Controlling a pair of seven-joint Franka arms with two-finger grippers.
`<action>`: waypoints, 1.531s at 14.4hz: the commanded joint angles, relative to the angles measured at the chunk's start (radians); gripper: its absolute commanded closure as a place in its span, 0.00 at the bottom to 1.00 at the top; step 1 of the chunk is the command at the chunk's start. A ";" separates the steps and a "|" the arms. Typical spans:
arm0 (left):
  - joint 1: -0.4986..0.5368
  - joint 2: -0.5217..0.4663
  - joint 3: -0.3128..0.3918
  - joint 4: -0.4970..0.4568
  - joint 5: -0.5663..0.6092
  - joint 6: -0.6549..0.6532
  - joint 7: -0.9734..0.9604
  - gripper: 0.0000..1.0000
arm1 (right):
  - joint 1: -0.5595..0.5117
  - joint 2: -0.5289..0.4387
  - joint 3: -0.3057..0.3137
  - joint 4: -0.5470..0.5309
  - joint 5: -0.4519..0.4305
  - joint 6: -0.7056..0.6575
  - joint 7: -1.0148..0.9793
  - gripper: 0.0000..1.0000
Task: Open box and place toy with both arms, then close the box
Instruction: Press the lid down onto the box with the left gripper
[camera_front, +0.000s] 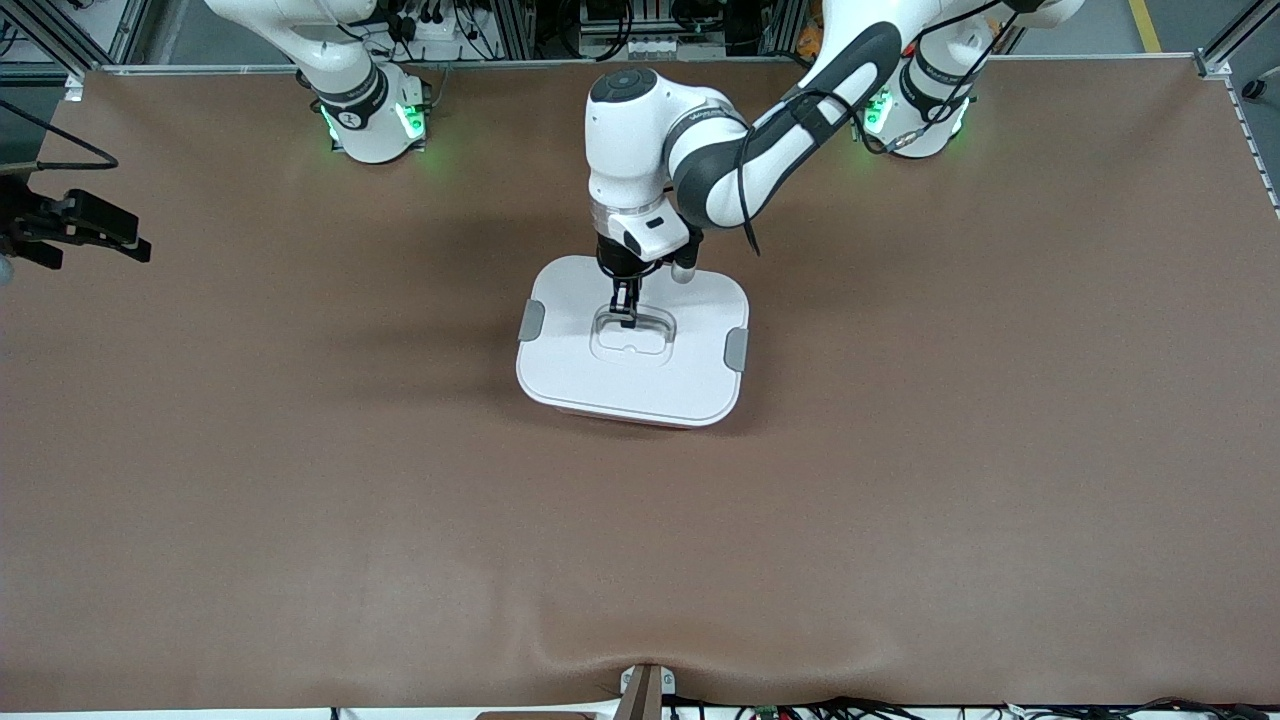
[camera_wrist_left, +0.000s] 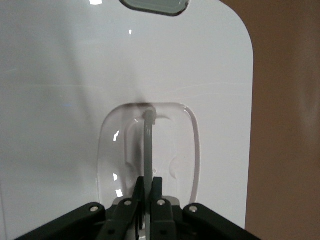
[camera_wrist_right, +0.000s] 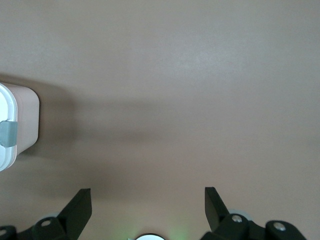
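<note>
Now left gripper (camera_front: 626, 318) pinches box (camera_front: 600, 370) handle (camera_wrist_left: 148, 150); right gripper (camera_wrist_right: 148, 204) (apparently hovering) gapes.

Even, bright overhead light; brown matte tabletop (camera_front: 300, 450) reads flat with no hot spots. Soft shadows spread toward 9 o'clock of the white-lidded rounded box (camera_front: 632, 340) in front view. Green base LEDs (camera_front: 410, 120) bloom slightly. Left wrist view: small specular glints on the glossy lid (camera_wrist_left: 75, 75), black gripper (camera_wrist_left: 148, 197) close and soft. Right wrist view: broad faint shadow band, focus fair.
</note>
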 joint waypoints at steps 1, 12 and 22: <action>-0.023 0.002 0.005 0.005 0.030 -0.042 -0.203 1.00 | -0.041 -0.005 0.012 0.010 -0.002 0.001 0.013 0.00; -0.034 0.003 0.007 -0.005 0.042 -0.049 -0.295 1.00 | -0.055 -0.002 0.012 0.010 0.002 -0.007 0.005 0.00; -0.027 0.005 0.008 -0.015 0.044 -0.049 -0.371 1.00 | -0.054 -0.002 0.013 0.010 0.001 -0.007 0.006 0.00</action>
